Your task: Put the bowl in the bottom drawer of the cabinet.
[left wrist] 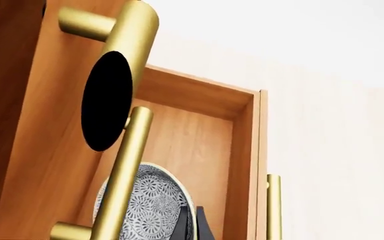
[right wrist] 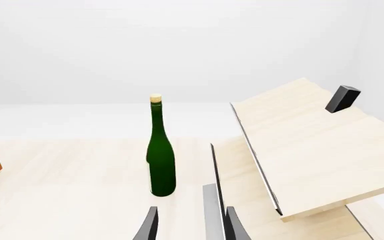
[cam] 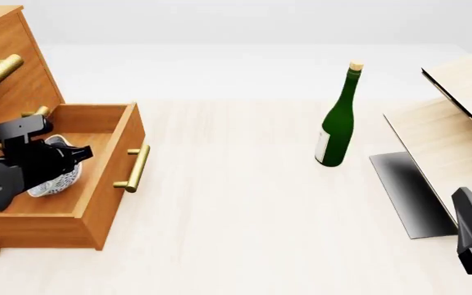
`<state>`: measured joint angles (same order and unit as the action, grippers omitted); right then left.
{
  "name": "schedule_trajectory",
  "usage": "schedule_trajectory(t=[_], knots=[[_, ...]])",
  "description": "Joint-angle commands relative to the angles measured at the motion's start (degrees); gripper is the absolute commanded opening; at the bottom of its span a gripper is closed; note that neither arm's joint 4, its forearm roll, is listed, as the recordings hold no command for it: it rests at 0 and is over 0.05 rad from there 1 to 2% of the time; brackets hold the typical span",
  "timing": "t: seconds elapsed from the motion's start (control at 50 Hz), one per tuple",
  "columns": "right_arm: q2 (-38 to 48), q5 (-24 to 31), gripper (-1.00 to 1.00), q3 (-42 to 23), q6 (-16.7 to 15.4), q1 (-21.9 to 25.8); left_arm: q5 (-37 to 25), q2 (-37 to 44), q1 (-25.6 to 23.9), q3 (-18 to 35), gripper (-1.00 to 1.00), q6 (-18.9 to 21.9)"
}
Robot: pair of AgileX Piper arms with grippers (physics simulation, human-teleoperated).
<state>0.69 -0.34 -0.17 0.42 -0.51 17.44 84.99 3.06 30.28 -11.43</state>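
I see the bowl (cam: 56, 177) inside the bottom drawer (cam: 113, 178), which stands pulled out from the cabinet (cam: 10, 80) at the left of the table (cam: 236, 215), and my left gripper (cam: 70, 155) is down in the drawer at the bowl (if its fingers clamp the rim or not, I cannot tell). My right gripper (right wrist: 186, 224) waits low at the right with its fingers apart and nothing between them, the green bottle (cam: 336, 120) upright ahead of it, beside the pale wooden box (cam: 457, 132).
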Motion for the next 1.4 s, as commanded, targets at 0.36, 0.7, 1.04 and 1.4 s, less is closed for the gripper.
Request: schedule_trajectory(t=[0.36,0.7,1.04,1.4], knots=[[0.0,0.0,1.0,0.0,0.0,0.0,1.3,-1.7,0.0,-0.4,1.0,-1.2],[0.0,0.0,1.0,0.0,0.0,0.0,1.0,-2.9,-0.4,-0.3,1.0,-1.4],[0.0,0.0,1.0,0.0,0.0,0.0,1.3,-8.9,-5.1,-0.1,1.0,-5.5],[0.0,0.0,1.0,0.0,0.0,0.0,1.3,-12.8,-8.4,0.5,1.0,-7.6]])
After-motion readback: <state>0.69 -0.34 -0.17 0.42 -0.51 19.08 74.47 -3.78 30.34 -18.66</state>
